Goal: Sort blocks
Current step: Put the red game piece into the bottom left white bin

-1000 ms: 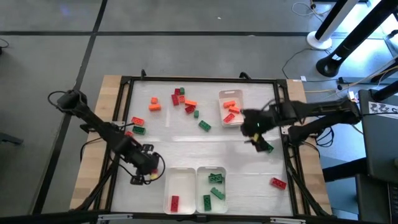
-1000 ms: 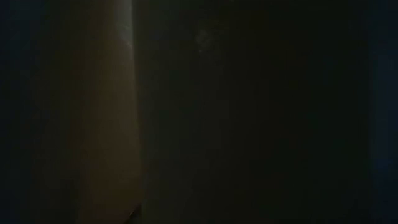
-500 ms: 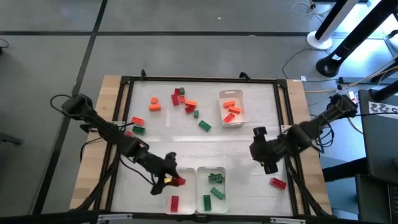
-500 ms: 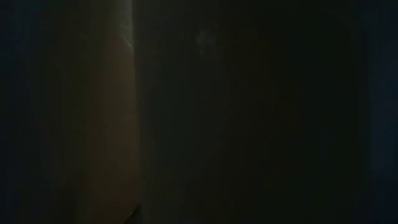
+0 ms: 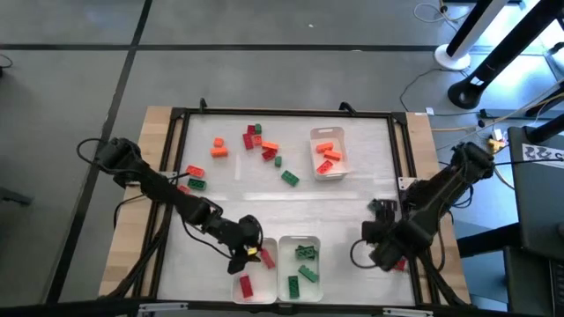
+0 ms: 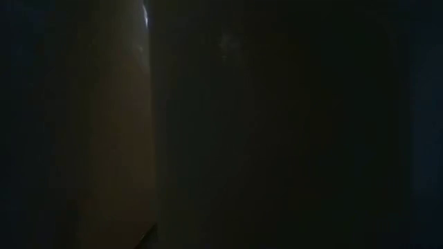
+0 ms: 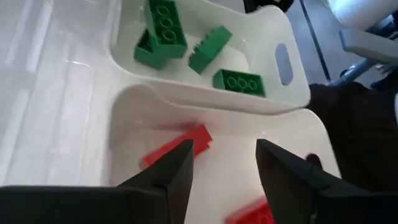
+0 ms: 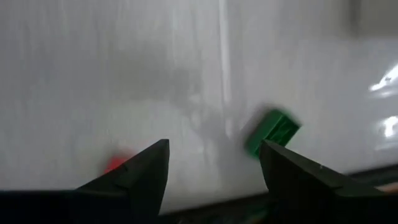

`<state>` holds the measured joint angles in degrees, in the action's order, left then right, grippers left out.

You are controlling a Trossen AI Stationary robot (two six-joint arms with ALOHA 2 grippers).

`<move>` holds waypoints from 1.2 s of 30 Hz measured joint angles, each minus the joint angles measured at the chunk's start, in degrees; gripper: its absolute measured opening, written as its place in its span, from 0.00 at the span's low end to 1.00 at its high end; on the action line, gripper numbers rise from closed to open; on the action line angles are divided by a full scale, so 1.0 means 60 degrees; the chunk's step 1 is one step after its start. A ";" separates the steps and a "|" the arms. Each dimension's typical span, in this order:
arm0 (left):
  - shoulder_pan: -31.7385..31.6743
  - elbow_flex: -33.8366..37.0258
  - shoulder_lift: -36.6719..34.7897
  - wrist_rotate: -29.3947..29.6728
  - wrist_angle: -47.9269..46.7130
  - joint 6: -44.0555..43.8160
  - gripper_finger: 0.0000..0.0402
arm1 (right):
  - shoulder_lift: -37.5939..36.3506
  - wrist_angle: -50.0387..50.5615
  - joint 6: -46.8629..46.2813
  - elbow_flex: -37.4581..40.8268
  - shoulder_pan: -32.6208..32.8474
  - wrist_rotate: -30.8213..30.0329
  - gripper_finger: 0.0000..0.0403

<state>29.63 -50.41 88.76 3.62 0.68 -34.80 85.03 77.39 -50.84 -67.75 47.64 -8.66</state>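
Note:
My left gripper (image 5: 250, 255) (image 7: 224, 149) is open above the near-left white tray (image 5: 239, 264). A red block (image 7: 179, 147) lies blurred in that tray under the fingers, and a second red block (image 5: 247, 284) lies nearer the tray's near end. The neighbouring tray (image 7: 292, 93) holds green blocks (image 7: 160, 30). My right gripper (image 5: 382, 254) (image 8: 214, 149) is open over the table's near right part. Ahead of it a green block (image 8: 272, 132) and a blurred red block (image 8: 118, 163) lie on the white table top. The low view is dark.
A third white tray (image 5: 328, 151) at the far right holds orange blocks. Loose red, green and orange blocks (image 5: 260, 141) lie scattered across the far middle, one green (image 5: 289, 178) lies farther in, and a red-green pair (image 5: 195, 177) sits at the left. A black frame (image 5: 176, 123) borders the table.
My left gripper moved right, from the near left of the table to above the near-left tray, carrying a red block. That block now lies apart from the fingers in the tray. My right gripper moved from beside the orange tray toward the near edge, at the table's right.

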 joint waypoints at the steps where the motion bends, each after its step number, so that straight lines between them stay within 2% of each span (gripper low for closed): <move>1: -0.0055 0.0000 -0.0007 0.0004 0.0017 0.0117 0.41 | 0.0149 -0.0010 -0.0120 0.0000 0.0105 0.0269 0.62; 9: -0.0287 0.0000 -0.0009 0.0001 -0.0002 0.0592 0.40 | 0.0912 -0.0197 -0.2161 0.0000 0.1168 0.1434 0.62; 17: -0.0321 0.0000 -0.0024 0.0000 0.0002 0.0807 0.40 | 0.0932 -0.0755 -0.3975 0.0045 0.2290 0.1356 0.62; 20: -0.0321 0.0000 -0.0024 0.0000 -0.0001 0.0807 0.40 | 0.0862 -0.1139 -0.4847 0.0511 0.2668 0.1307 0.62; 27: -0.0321 0.0000 -0.0024 0.0000 0.0005 0.0807 0.40 | 0.0421 -0.3824 -0.5854 0.2277 0.3337 0.1274 0.62; 36: -0.0321 0.0000 -0.0024 0.0002 0.0005 0.0804 0.40 | 0.0047 -0.4637 -0.5991 0.3702 0.3311 0.1306 0.62</move>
<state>27.70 -50.41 88.62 3.63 0.71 -29.98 85.32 49.57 -86.78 -45.53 67.51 -0.82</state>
